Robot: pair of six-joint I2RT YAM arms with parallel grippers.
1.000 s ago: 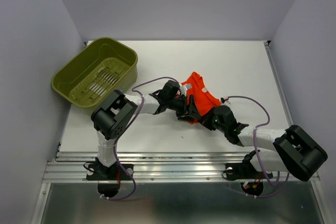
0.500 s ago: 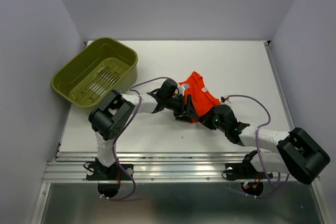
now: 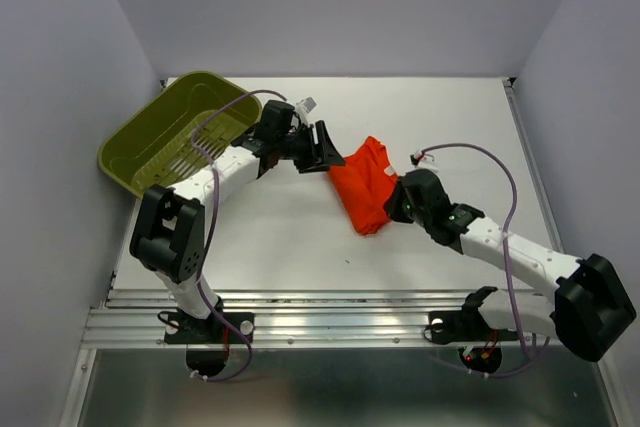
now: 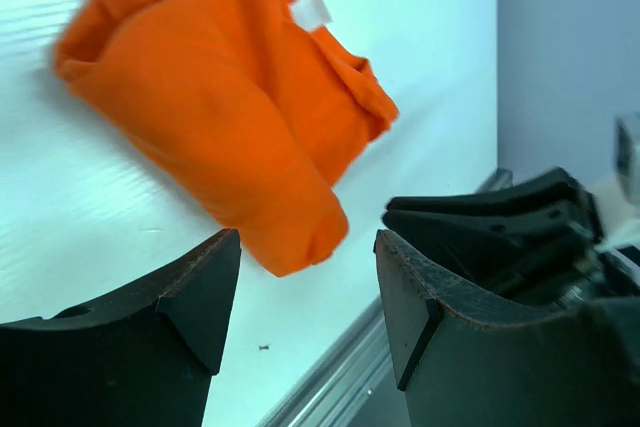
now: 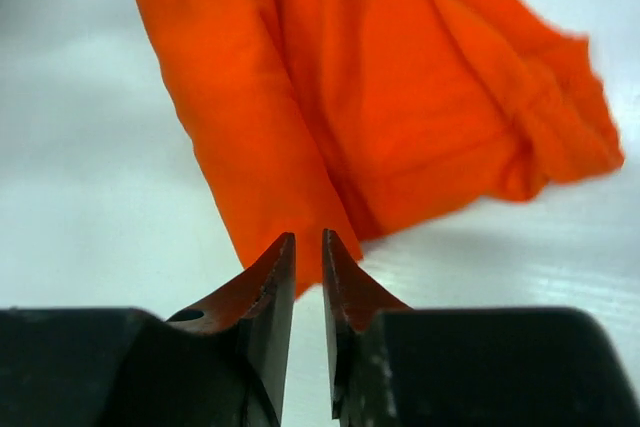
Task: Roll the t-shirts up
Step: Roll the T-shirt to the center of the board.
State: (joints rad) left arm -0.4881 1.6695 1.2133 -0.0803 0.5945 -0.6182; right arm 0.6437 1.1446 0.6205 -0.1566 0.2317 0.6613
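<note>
The orange-red t-shirt (image 3: 365, 187) lies as a loose roll on the white table (image 3: 460, 117), a white label (image 4: 310, 9) showing on it. My left gripper (image 3: 325, 152) hangs open just up-left of the roll, near the basket, touching nothing. In the left wrist view the t-shirt (image 4: 230, 117) lies beyond the left gripper (image 4: 305, 247). My right gripper (image 3: 396, 207) sits at the roll's right side. Seen from the right wrist, the right gripper (image 5: 309, 237) shows a narrow gap with nothing in it, and the t-shirt (image 5: 350, 97) lies just past the tips.
An olive-green slotted basket (image 3: 215, 78) stands tilted at the table's back left, close behind my left arm. A metal rail (image 3: 350, 307) runs along the near edge. Grey walls close in the left, back and right sides.
My left gripper has pulled off the t-shirt and swung up and left toward the basket. The right jaws have parted slightly, letting go of the cloth. The roll now lies free.
</note>
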